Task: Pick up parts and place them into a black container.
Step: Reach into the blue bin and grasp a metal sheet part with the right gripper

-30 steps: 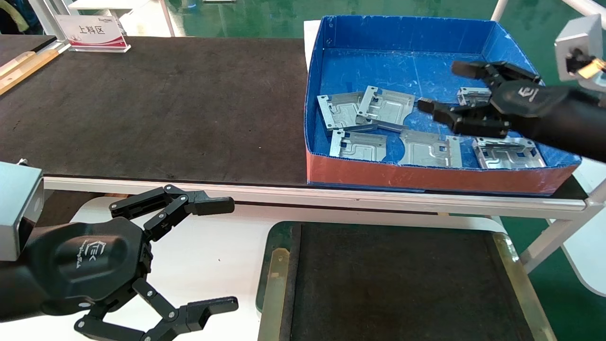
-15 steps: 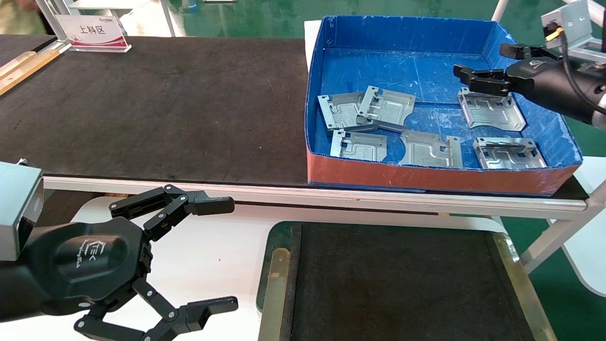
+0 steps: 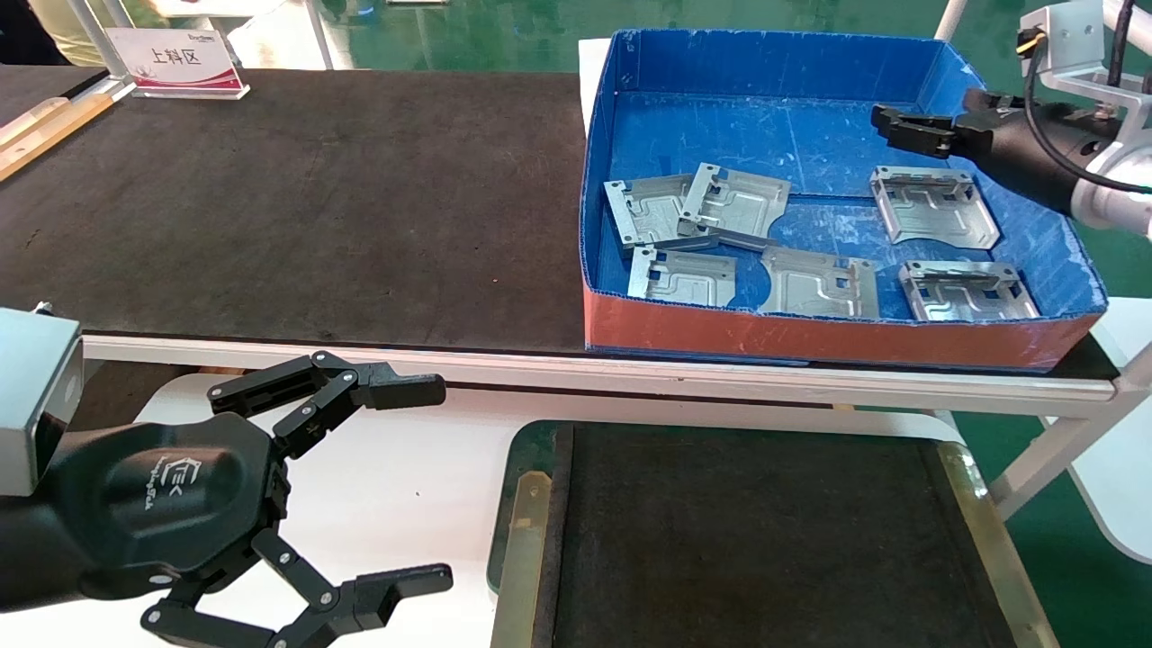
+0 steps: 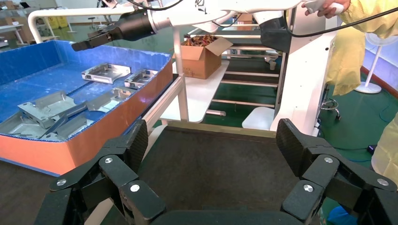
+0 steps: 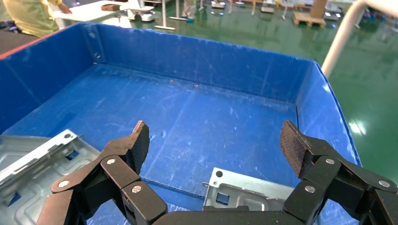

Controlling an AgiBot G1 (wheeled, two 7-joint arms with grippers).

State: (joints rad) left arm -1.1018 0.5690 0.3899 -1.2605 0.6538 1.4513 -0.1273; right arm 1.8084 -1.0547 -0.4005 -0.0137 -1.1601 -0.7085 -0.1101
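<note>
Several silver-grey parts lie in the blue box, among them one at the back right (image 3: 933, 205), one at the front right (image 3: 967, 290) and one at the front middle (image 3: 819, 281). My right gripper (image 3: 931, 112) is open and empty, held above the box's back right, just behind the back-right part. In the right wrist view that part (image 5: 248, 194) lies below the open gripper (image 5: 216, 140). The black container (image 3: 747, 531) stands bare at the bottom centre. My left gripper (image 3: 430, 484) is open and empty, parked to the left of the container; the left wrist view shows the container's floor (image 4: 211, 168).
The blue box has a red front wall (image 3: 810, 333) and stands on the dark tabletop mat (image 3: 315, 207). A white table rail (image 3: 630, 378) runs between box and container. A sign (image 3: 175, 58) stands at the far left. A white surface (image 3: 405, 468) lies under my left gripper.
My right gripper has moved from over the box's middle to its back right, uncovering the back-right part. It stays open and empty. The left arm has not moved.
</note>
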